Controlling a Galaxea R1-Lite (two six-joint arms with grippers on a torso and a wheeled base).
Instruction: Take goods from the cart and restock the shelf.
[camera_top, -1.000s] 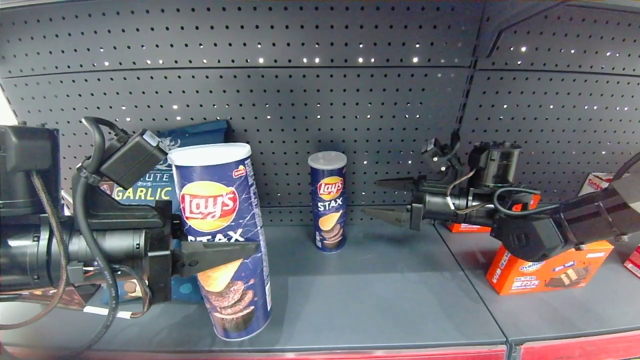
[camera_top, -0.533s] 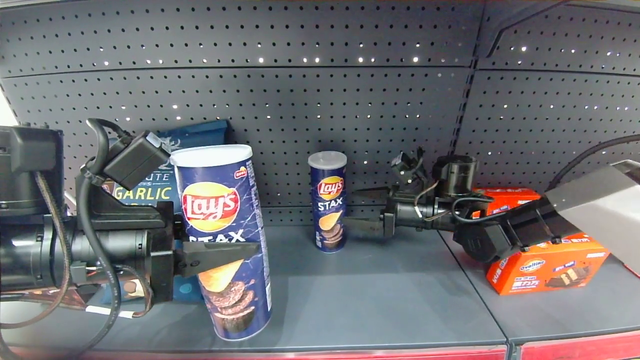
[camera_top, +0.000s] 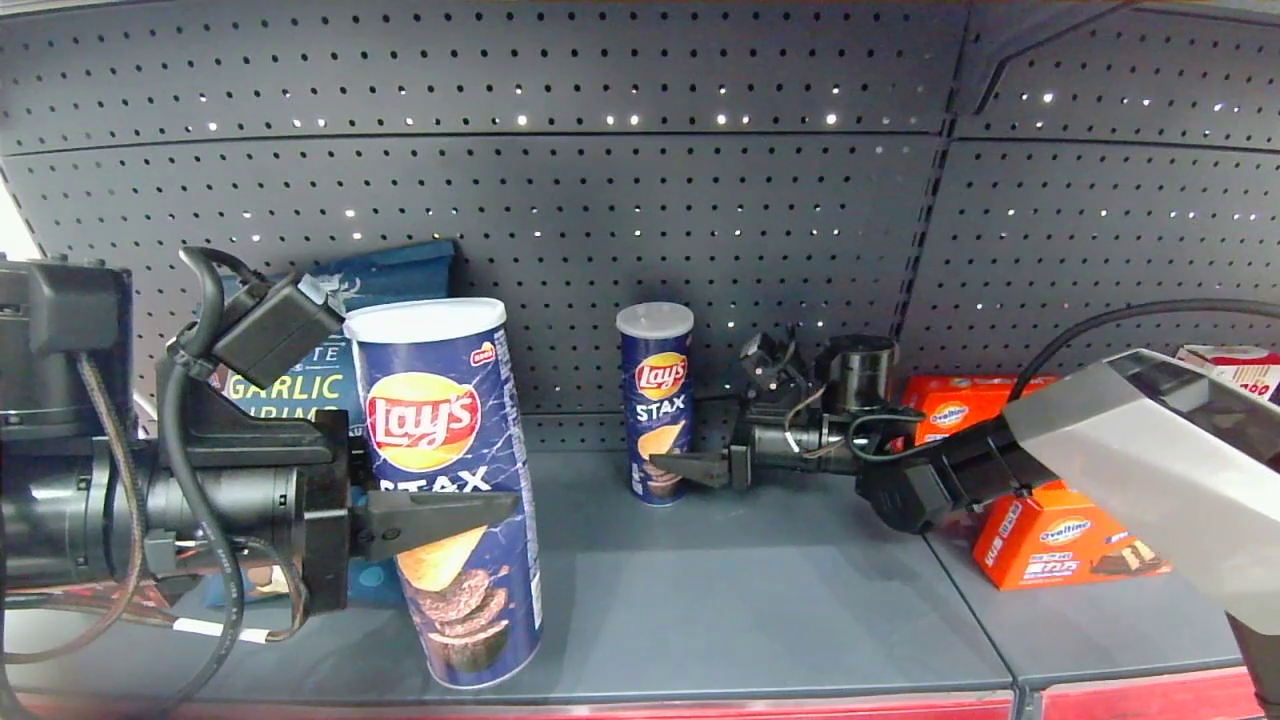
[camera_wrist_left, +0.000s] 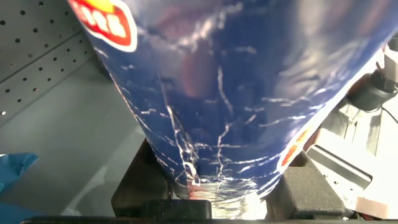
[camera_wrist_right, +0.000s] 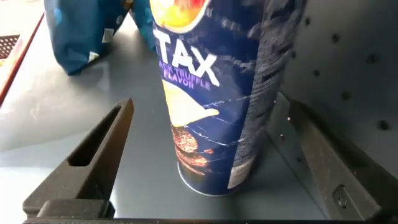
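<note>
The left gripper (camera_top: 470, 495) is clamped on the held chip can (camera_top: 445, 480): one dark finger (camera_top: 440, 508) lies across the can's front below its middle, the other is hidden behind it. In the left wrist view the can's blue wall (camera_wrist_left: 236, 93) runs right down between the finger bases of the gripper (camera_wrist_left: 217, 199). The can leans slightly, its white lid uppermost and its base at the front edge of the shelf (camera_top: 750, 590); whether the base touches the shelf I cannot tell. The right gripper (camera_top: 680, 432) is spread wide around the standing chip can (camera_top: 655, 400), with one finger on each side of its lower half. In the right wrist view there is a gap between each finger (camera_wrist_right: 93, 168) and the can (camera_wrist_right: 211, 112), so the gripper (camera_wrist_right: 208, 106) holds nothing. This can stands upright near the pegboard back wall (camera_top: 640, 200), well apart from the held one. A blue snack bag (camera_top: 350, 300) leans on the wall behind the left gripper. Two orange boxes (camera_top: 1065, 530) lie on the shelf section beyond the right arm.
</note>
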